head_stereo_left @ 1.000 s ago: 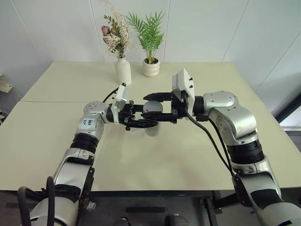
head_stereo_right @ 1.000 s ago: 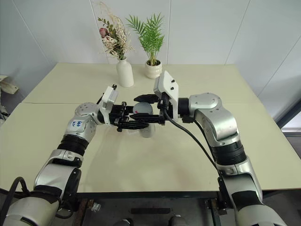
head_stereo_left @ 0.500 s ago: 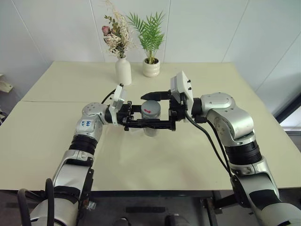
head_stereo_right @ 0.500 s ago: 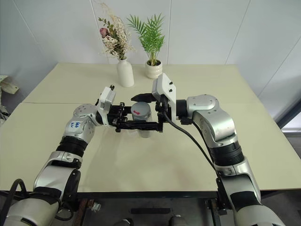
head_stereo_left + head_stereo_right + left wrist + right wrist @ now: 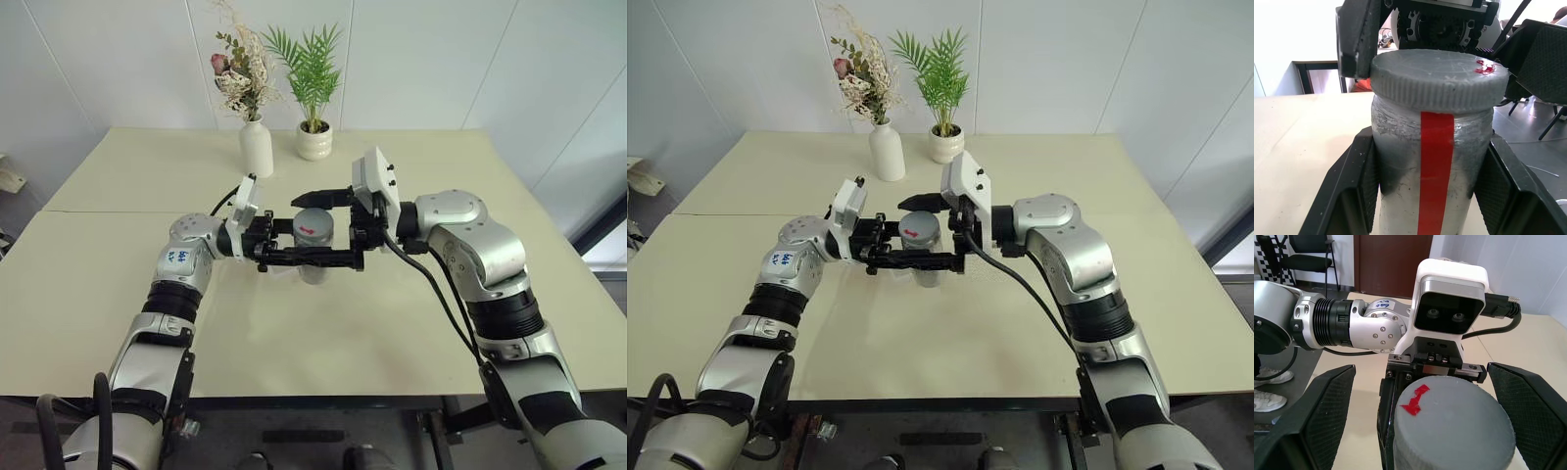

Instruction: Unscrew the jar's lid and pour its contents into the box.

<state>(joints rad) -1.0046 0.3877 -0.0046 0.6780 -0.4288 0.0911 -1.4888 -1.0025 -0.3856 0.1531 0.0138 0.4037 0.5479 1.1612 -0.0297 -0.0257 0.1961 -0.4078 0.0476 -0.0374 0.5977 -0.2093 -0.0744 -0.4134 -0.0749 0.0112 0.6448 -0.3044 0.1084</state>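
The jar [image 5: 1435, 181], silvery with a red stripe down its side, is held upright above the table with my left gripper [image 5: 306, 257] shut on its body. Black fingers [image 5: 1354, 188] press both sides of the jar. The grey lid [image 5: 1449, 423] sits on top of the jar and bears a red mark. My right gripper [image 5: 319, 228] reaches in from the opposite side and stands open, its fingers [image 5: 1322, 413] spread on either side of the lid [image 5: 313, 224] without touching it. The contents are hidden inside the jar. The box is partly in view on the table, under the grippers.
At the back of the pale table [image 5: 411, 323] stand a white vase [image 5: 256, 147] with dried flowers and a white pot [image 5: 314, 143] with a green plant. Both are well behind the two grippers.
My right gripper, shut on the lid a second ago, has opened and its fingers now stand off the lid. The jar has stayed upright. Both hands stay in place.
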